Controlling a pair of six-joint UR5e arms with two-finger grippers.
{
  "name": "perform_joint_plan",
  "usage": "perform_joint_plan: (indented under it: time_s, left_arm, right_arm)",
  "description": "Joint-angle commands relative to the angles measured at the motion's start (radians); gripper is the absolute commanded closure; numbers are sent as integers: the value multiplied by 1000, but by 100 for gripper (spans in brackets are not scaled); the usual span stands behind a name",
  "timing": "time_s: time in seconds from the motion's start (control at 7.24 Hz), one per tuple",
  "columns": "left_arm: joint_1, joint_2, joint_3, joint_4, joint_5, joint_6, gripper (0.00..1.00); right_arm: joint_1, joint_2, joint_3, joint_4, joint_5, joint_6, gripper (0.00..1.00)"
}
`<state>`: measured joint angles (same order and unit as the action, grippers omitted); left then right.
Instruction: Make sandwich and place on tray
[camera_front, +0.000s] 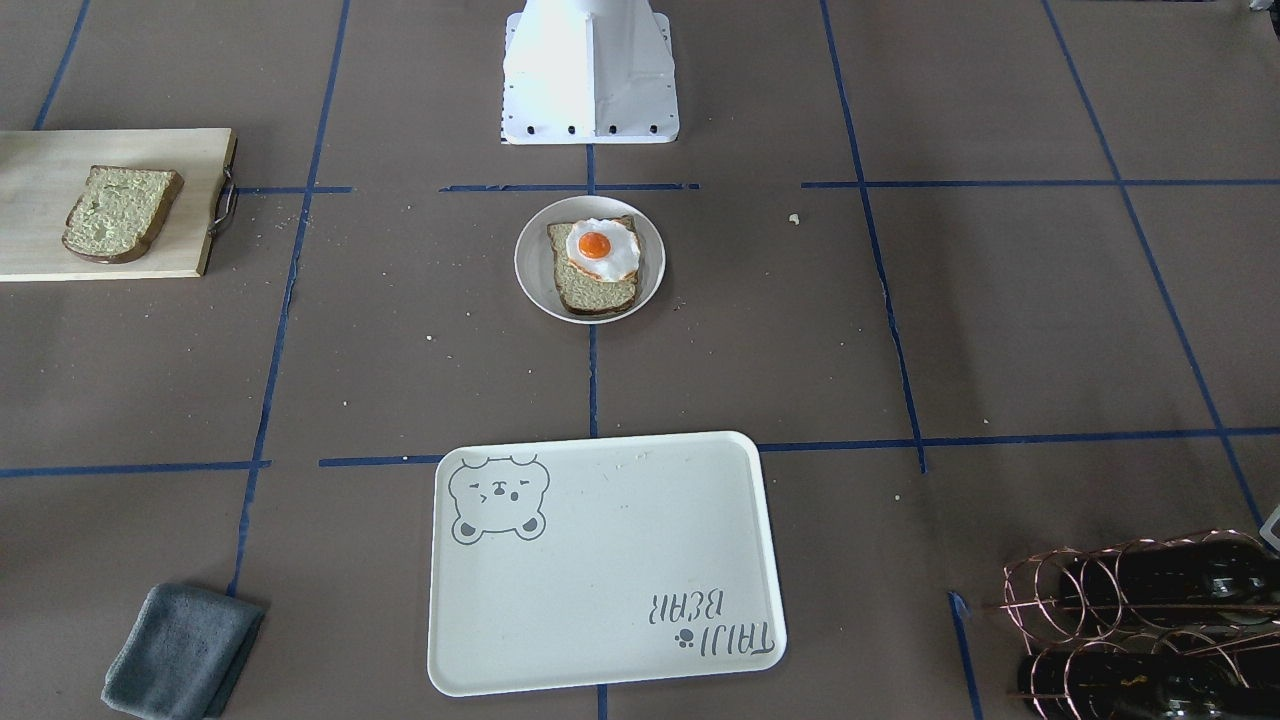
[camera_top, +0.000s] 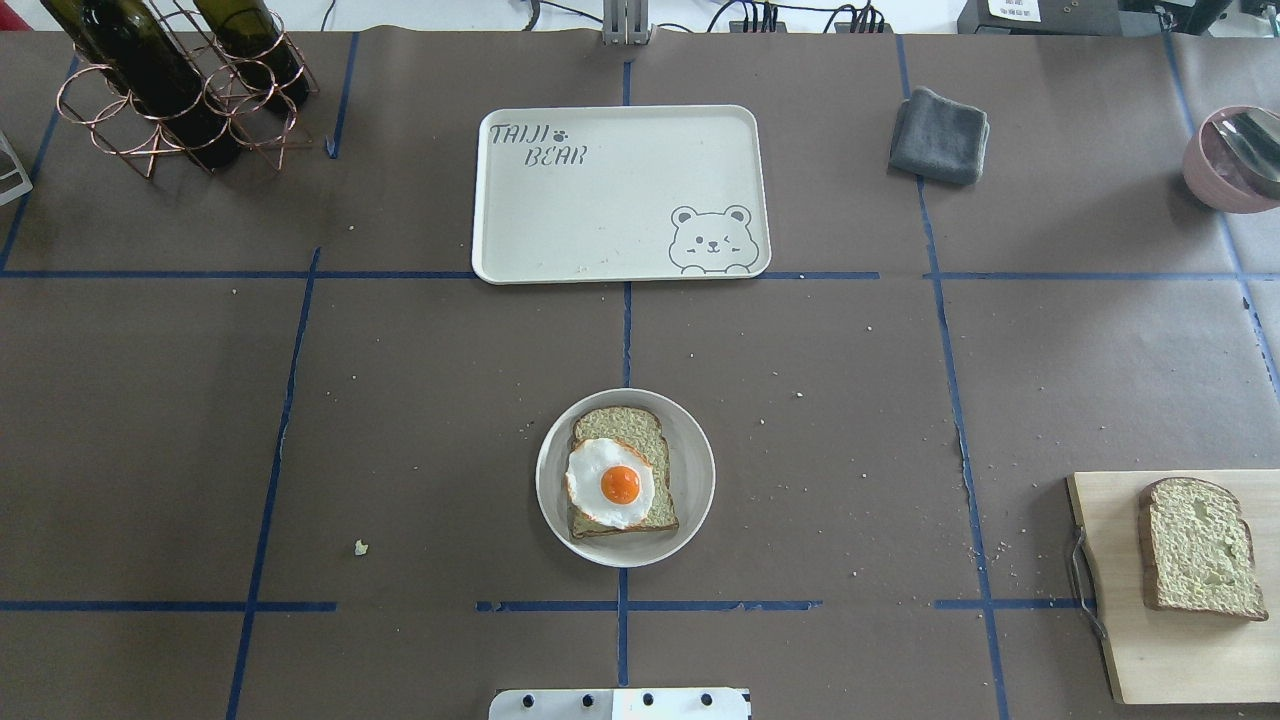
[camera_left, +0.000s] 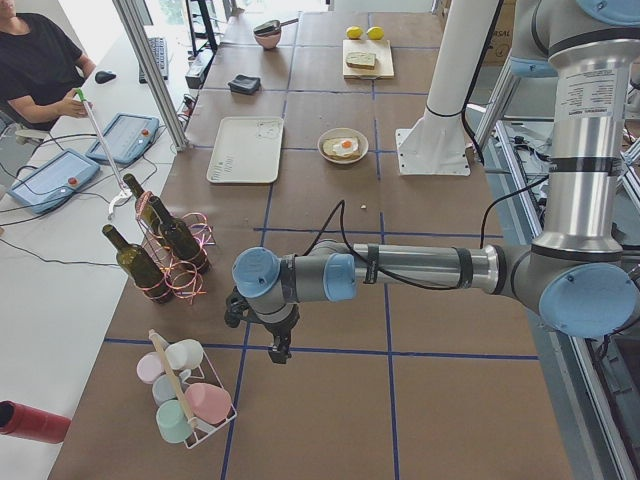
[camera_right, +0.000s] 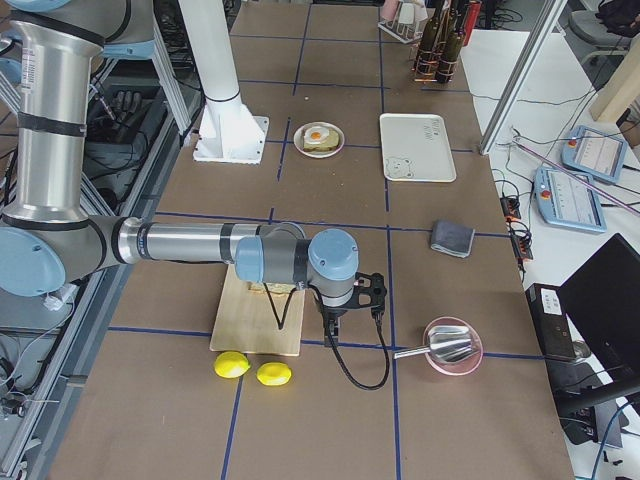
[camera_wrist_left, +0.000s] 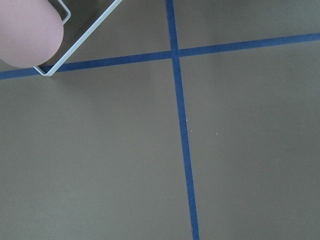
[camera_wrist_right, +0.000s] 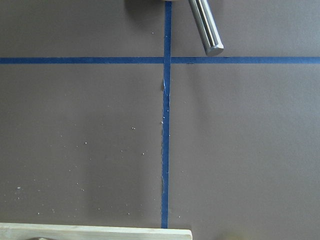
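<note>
Overhead exterior: egg (camera_top: 612, 482) atop bread (camera_top: 620, 421); tray (camera_top: 600, 190) apart.

A grey cloth (camera_top: 940, 136) lies folded. Dark bottles (camera_top: 150, 85) sit in a copper wire rack (camera_top: 110, 130). Two lemons (camera_right: 232, 365) lie just beside the board (camera_right: 240, 330).

1. You have bright, even light across the table (camera_top: 400, 420); shadows are soft and faint.
2. The white robot base (camera_front: 590, 80) looks overexposed.
3. Your right wrist view is sharp, showing tiny crumbs (camera_wrist_right: 133, 128).
</note>
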<state>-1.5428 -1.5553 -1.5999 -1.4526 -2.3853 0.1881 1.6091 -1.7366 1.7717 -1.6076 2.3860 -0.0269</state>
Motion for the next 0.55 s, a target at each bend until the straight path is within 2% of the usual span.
perform_joint_plan:
  time_s: [0.0,0.14,0.41]
  left_arm:
    - [1,-2,1,-2,-2,-1,0]
    - [1,-17,-5,-3,-2,-7,0]
    - [4,-61,0,-124,-8,-6,0]
  right_arm:
    - [0,2,0,0,-1,4,0]
    - [0,5,2,0,-1,7,0]
    - [0,14,18,2,10,13,0]
